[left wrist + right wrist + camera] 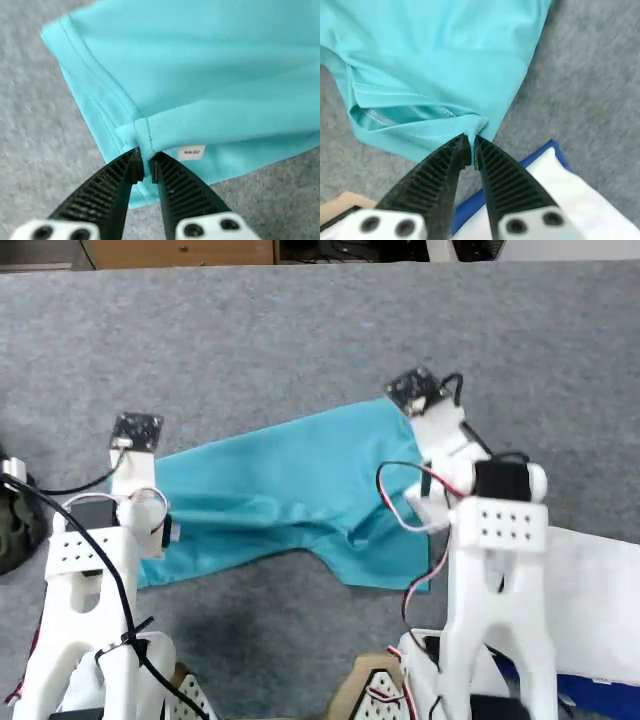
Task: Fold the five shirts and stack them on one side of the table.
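You have one piece of print to check: a small white tag (191, 152) sewn to the teal shirt (200, 60), just below the folded hem and right beside the tips of the left gripper (145, 167), as the left wrist view shows it. A few dark characters stand on the tag, but they are too small for you to read. Nothing else carries legible writing.

The shirt (290, 485) lies on the table (300, 330), stack (600, 585) right of it.
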`<action>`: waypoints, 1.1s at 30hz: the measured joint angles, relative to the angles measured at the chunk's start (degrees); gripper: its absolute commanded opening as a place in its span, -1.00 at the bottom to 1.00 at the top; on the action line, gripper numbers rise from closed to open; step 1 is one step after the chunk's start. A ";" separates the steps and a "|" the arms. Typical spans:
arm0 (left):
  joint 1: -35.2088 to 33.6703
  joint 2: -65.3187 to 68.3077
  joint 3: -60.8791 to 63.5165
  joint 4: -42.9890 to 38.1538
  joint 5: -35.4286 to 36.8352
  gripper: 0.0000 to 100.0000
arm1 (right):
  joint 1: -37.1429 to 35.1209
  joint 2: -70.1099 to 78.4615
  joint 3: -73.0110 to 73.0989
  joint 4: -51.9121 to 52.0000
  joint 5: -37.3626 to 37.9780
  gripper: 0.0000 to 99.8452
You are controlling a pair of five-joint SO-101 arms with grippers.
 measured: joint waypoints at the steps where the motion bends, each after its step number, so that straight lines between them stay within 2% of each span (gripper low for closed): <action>1: -0.09 0.00 0.79 -0.09 0.00 -0.96 | 0.53 -0.79 0.79 0.09 0.53 -0.99; 10: -6.68 -0.09 1.23 -1.49 -2.02 -0.96 | 2.37 -8.62 8.35 1.49 5.89 -0.99; 14: -6.59 -0.09 2.73 -1.49 -3.08 -0.96 | 2.37 -9.32 12.40 0.44 6.95 -0.99; 20: -1.67 -0.09 5.19 -1.49 -3.25 -0.96 | 2.37 -9.41 17.14 -4.48 6.95 -0.99; 28: -1.23 -0.26 6.15 -1.49 -3.87 -0.96 | 2.46 -9.41 17.41 -7.65 6.95 -0.98; 30: -1.23 -0.26 6.15 -1.49 -5.45 -0.95 | 2.46 -9.41 17.41 -7.82 6.95 -0.89; 33: -1.23 -0.26 6.15 -1.23 -7.82 -0.79 | 2.46 -9.41 17.41 -7.47 8.44 -0.63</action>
